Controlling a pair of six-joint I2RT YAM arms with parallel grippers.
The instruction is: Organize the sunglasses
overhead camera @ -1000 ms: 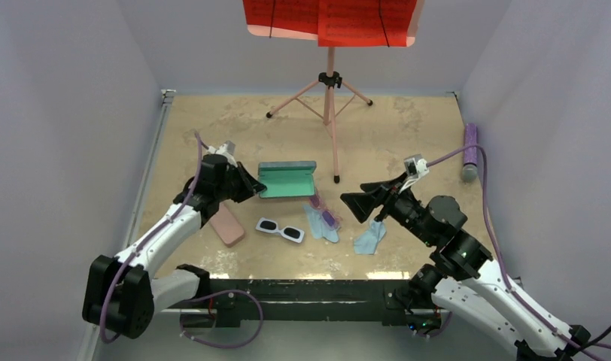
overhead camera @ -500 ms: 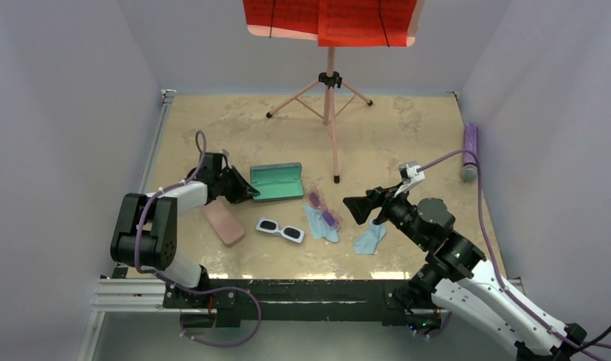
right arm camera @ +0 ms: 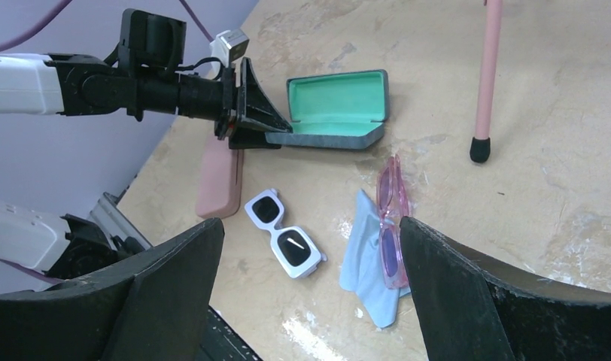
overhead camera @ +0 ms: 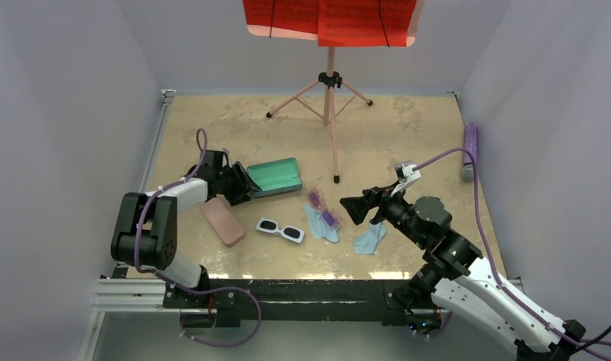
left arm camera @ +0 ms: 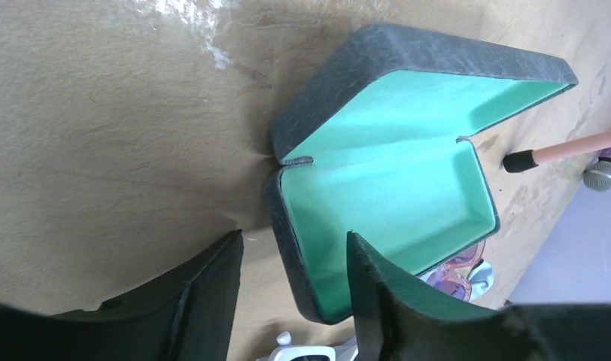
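Gaping wide & empty, the right gripper (right arm camera: 311, 222) is held near the pink sunglasses (right arm camera: 393, 218), laid partly on a blue cloth (right arm camera: 363, 267); the white sunglasses (right arm camera: 284, 235) are set just beside. The left gripper (left arm camera: 295, 237) is parted, nothing clamped, at the open case (left arm camera: 385, 195) end. Both pairs are judged light, brittle, slick: bridge/rim to be pinched, not lenses
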